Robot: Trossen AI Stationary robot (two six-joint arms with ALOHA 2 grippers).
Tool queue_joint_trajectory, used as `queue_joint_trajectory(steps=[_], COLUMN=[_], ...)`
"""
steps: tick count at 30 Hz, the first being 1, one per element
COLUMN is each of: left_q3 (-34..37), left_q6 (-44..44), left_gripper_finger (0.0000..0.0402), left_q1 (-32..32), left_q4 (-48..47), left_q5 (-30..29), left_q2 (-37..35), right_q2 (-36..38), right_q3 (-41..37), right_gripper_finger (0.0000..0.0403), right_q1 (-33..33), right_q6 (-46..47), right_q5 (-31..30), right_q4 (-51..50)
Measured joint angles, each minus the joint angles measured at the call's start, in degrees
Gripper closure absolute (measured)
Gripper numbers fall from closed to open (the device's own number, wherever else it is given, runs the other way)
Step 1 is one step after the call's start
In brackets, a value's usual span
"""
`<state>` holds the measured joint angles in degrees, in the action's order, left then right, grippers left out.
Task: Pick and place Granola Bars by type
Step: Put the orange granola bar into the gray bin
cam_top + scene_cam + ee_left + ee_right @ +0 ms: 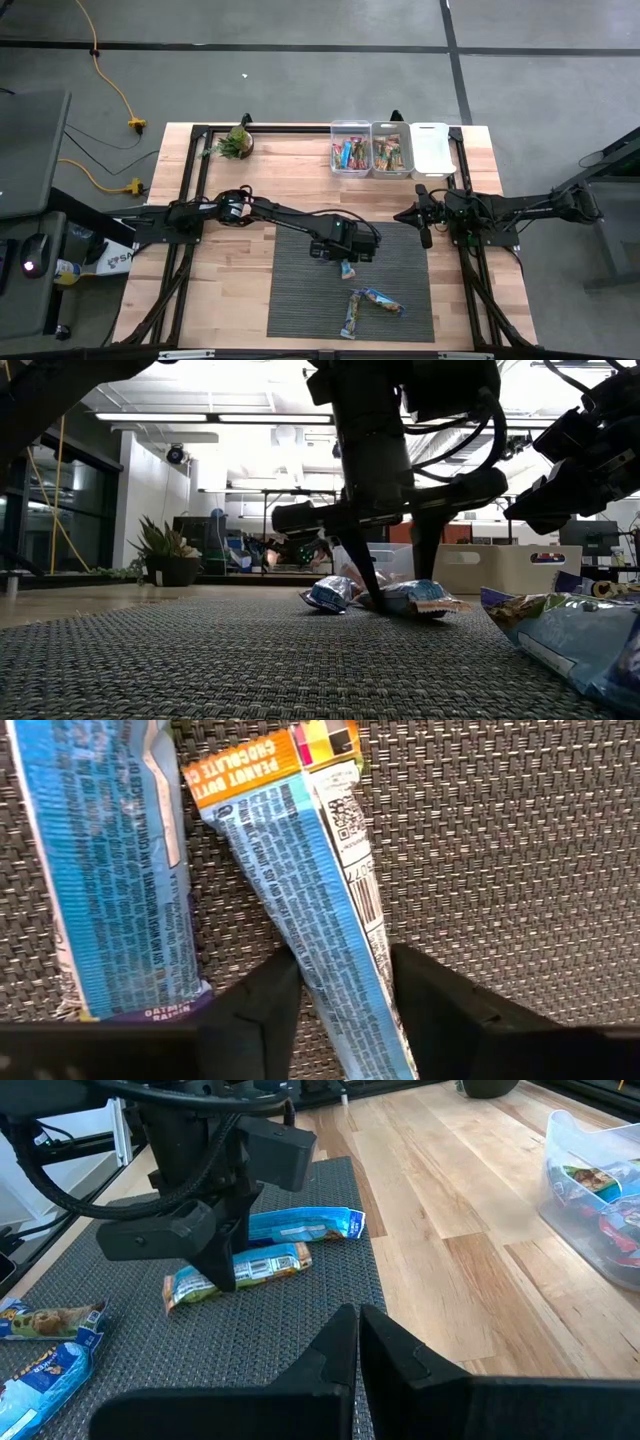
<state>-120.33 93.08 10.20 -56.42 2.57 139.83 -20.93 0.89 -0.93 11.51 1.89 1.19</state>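
Note:
A granola bar with a blue wrapper and an orange end lies flat on the grey woven mat. My left gripper is down on it from above, part open around it; in the high view it is at mid-mat. A second blue bar lies flat on the mat close beside the first one, untouched. My right gripper waits shut above the table's right side, holding nothing. My left gripper has the bar's two long edges between its two open fingers, partway along, away from the orange end. The fingers point down and lie across the bar. The bar lies flat on the mat.
Two more bars lie on the near part of the mat. At the far edge stand two clear bins holding bars and a white bin. A potted plant is at the far left.

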Motion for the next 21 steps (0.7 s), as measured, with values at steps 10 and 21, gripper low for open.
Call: queue_joint_trajectory(steps=[10,21], left_q3=[0.0,0.2], left_q6=[-0.5,-3.1], left_gripper_finger=[0.0278,0.028], left_q1=[0.0,0.0], left_q4=[-0.4,2.0], left_q5=[-0.2,-2.5], left_q2=[-0.2,-1.3], right_q2=[0.0,0.0], right_q3=[0.0,0.0], right_gripper_finger=[0.0402,0.0402], right_q1=[0.0,0.0], right_q6=[0.0,0.0], right_q5=[0.0,0.0], right_q4=[0.0,0.0])
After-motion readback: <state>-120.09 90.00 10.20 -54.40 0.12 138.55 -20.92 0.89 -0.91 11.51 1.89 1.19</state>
